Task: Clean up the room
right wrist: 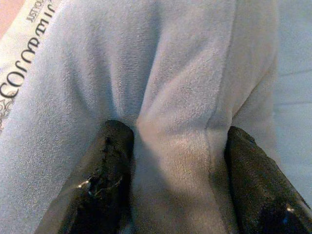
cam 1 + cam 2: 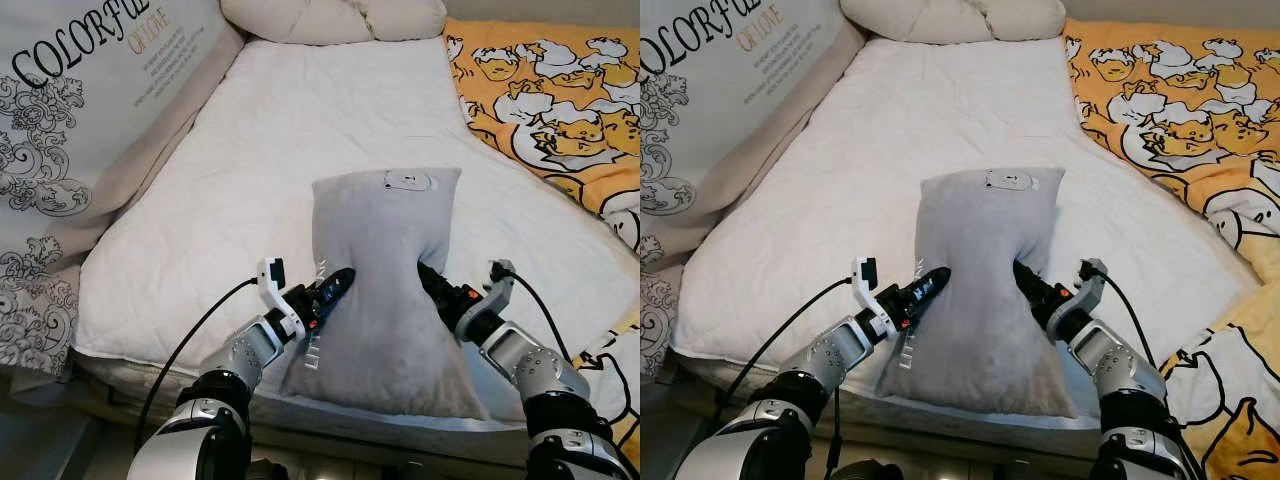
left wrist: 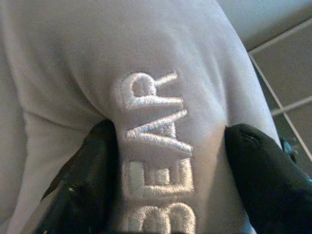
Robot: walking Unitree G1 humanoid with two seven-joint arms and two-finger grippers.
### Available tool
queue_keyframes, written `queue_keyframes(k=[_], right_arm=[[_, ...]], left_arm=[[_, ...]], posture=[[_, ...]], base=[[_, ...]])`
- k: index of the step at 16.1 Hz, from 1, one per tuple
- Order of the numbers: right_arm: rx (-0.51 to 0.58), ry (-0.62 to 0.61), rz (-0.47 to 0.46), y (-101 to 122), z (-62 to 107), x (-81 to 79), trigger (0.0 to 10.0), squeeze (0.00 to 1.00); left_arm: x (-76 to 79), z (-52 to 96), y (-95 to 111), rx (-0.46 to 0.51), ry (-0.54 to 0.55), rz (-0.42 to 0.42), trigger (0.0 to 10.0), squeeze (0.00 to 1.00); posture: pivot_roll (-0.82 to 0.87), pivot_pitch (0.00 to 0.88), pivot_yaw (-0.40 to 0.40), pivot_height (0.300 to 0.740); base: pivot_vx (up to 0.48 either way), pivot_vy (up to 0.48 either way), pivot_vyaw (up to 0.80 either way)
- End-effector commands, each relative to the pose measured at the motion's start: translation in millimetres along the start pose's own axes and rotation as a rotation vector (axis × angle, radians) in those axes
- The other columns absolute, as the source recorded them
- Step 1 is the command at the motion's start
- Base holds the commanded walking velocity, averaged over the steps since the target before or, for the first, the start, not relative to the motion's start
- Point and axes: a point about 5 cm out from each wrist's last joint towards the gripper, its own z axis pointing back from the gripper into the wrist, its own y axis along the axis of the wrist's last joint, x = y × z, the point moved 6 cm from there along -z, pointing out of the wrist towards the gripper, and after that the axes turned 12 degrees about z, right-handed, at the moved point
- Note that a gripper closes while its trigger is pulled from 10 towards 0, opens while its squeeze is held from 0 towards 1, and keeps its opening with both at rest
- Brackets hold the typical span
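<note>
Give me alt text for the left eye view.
Both pincers squeeze a grey pillow from its sides at the near edge of a white mattress: left pincer, right pincer. A yellow duck-print blanket lies to the right.

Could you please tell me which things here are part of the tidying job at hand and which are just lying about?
In the job:
- grey pillow, on the bed, squeezed from both sides
- left gripper, pressed into its left side
- right gripper, pressed into its right side

Lying about:
- white mattress
- cream pillows at the head
- yellow duck blanket
- patterned headboard cushion
</note>
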Motion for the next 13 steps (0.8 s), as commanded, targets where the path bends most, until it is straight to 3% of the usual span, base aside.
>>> queue_keyframes(k=[1,3,7,10,13], right_arm=[[-0.051,0.038,0.008,-16,-6.0,-11.7,0.0,0.00],[-0.055,0.042,0.013,-17,-6.5,-13.1,0.0,0.00],[-0.021,0.044,0.076,-7,-13.2,-21.0,0.0,0.00],[0.051,0.094,0.145,13,-22.2,-43.4,0.0,0.00],[0.121,0.121,0.193,29,-24.6,-57.3,0.0,0.00]], left_arm=[[10.9,-7.8,-14,-0.069,-0.050,-0.037,0.0,0.00],[13.2,-10.8,-19,-0.090,-0.047,-0.086,0.0,0.00],[20.2,-17.0,-8,-0.074,-0.028,-0.215,0.0,0.00],[44.1,-25.4,21,-0.002,-0.084,-0.324,0.0,0.00],[64.8,-28.6,33,0.032,-0.146,-0.445,0.0,0.00]], posture=[[-0.12,0.034,0.090,0.740],[-0.11,0.027,0.086,0.740],[-0.10,0.006,0.087,0.740],[-0.09,0.000,0.099,0.740],[-0.08,0.000,0.108,0.740]], base=[[0.000,0.000,0.00],[0.000,0.000,0.00],[0.000,0.000,0.00],[0.000,0.000,0.00],[0.000,0.000,0.00]])
